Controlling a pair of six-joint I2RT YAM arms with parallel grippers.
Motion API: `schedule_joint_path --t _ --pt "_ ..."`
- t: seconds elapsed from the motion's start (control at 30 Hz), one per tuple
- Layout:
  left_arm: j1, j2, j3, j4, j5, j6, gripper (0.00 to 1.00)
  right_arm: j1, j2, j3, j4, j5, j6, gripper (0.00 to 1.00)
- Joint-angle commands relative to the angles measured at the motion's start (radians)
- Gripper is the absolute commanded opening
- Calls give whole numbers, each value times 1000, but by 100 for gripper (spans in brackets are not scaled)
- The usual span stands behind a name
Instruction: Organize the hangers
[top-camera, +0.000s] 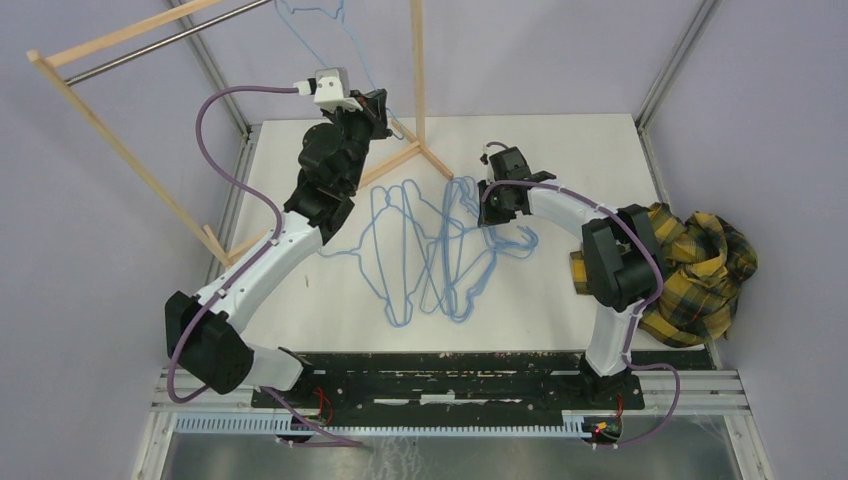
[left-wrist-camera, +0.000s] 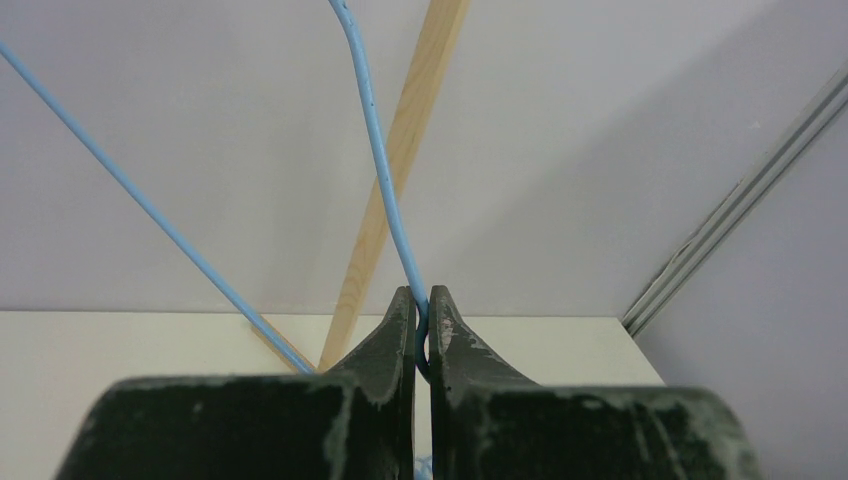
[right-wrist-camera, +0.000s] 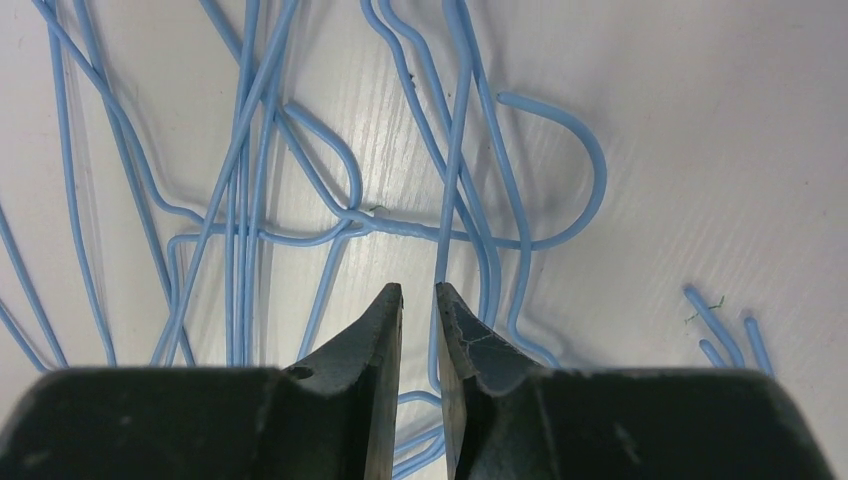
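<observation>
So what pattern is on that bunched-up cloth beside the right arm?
Yellow and dark plaid on the cloth, seen best in the top external view.

White table (top-camera: 560, 150): tangled heap of light-blue wire hangers (top-camera: 430, 255) lying flat mid-surface, wooden rack (top-camera: 400, 160) foot standing at far left, yellow plaid cloth (top-camera: 700, 265) bunched at right edge.

Top camera's up high behind the arm bases, tipped steeply down, the whole table (top-camera: 560, 140) in shot, near edge at the bottom. Left wrist camera's up by the far edge, facing level at the back wall, rack post (left-wrist-camera: 395, 170) close. Right wrist camera's low over mid-table, staring down at the hangers (right-wrist-camera: 400, 228), the pile the top view shares.
</observation>
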Motion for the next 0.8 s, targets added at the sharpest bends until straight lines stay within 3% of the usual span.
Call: schedule_joint_path --t 0.0,0.4,0.77 --pt "26 8 41 48 31 33 3 -8 19 63 -3 12 -14 27" --pt "82 104 179 -134 -1 -31 3 -21 41 61 2 7 -20 27" --pt "82 151 186 -233 60 -85 3 -30 35 22 20 9 -14 27"
